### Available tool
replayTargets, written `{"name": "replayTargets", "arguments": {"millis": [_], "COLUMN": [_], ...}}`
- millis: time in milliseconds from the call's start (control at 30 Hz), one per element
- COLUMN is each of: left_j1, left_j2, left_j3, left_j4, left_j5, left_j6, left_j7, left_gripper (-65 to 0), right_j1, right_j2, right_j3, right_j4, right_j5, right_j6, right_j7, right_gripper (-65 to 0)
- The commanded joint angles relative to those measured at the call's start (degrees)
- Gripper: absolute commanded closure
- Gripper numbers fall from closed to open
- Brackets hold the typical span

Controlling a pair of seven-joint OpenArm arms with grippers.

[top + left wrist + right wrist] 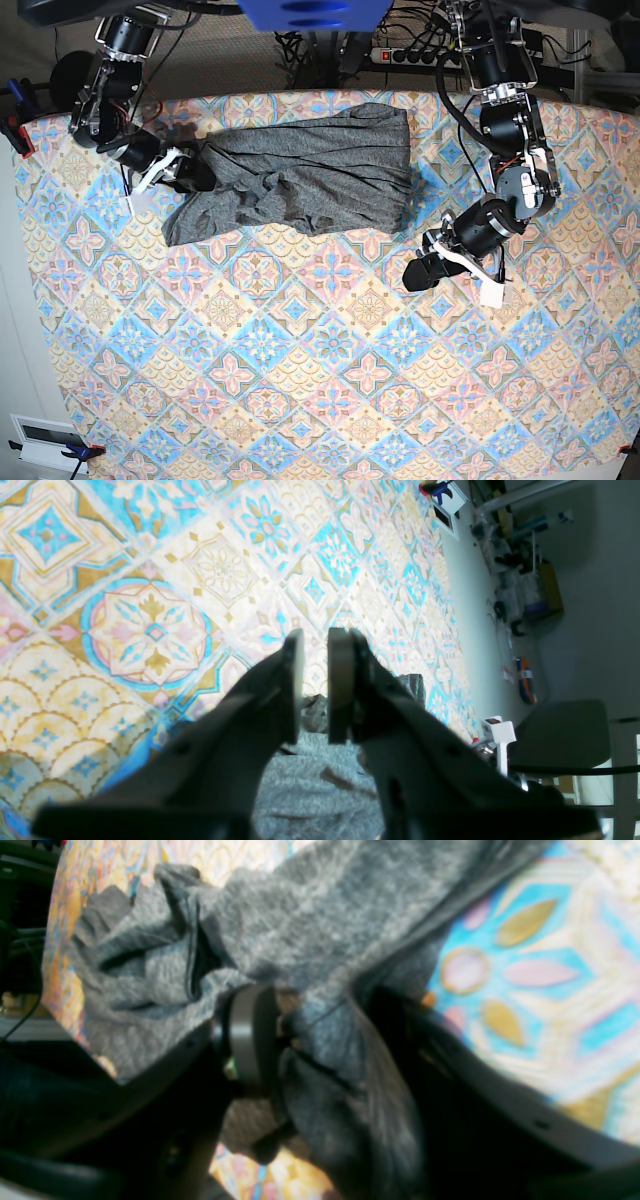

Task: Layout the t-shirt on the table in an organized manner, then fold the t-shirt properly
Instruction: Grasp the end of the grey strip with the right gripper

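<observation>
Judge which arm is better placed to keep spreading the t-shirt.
Right, probably: its hand already has t-shirt fabric between its fingers at the bunched end. The left hand sits off the cloth, holding nothing.

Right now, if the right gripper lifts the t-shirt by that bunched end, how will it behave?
The t-shirt would probably sag limply, since it already lies wrinkled. It likely drags across the table rather than sliding flat. The right gripper has fabric between its jaws.

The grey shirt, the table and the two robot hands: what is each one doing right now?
t-shirt: spread partly flat at the table's far edge, bunched and wrinkled at one end.
table: covered by a patterned cloth, lying flat.
right gripper: at the bunched end, cloth between its jaws.
left gripper: over bare table beside the shirt, jaws slightly apart, holding nothing.
</observation>
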Motion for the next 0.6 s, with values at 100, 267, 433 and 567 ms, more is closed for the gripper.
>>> {"name": "replayTargets", "arguments": {"millis": [100, 267, 433, 567], "left_j1": [-0.95, -0.95, -0.86, -0.86], "left_j2": [-0.36, -0.45, -0.98, -1.59], "left_j3": [-0.09, -0.18, -0.18, -1.14], "left_j4": [1.00, 1.00, 1.00, 1.00], "left_j5": [-1.05, -0.96, -0.96, -1.05], "left_j6": [-0.46, -0.46, -0.46, -0.46], "left_j7": [-0.93, -0.93, -0.93, -1.11], "left_gripper": [-9.3, -9.3, -9.3, -9.3], "right_j1": [-0.19, 0.78, 0.96, 0.87], "right_j2": [-0.21, -0.21, -0.29, -0.56], "right_j3": [-0.37, -0.37, -0.37, -0.37], "right_j4": [0.01, 0.01, 0.45, 0.89], "right_j5": [-2.59, -2.67, -2.67, -2.67], "right_j6": [-0.41, -0.41, -0.41, -0.50], "right_j7": [-3.37, -3.37, -3.37, -3.37], "right_gripper": [-17.0, -1.4, -0.2, 0.0]}}
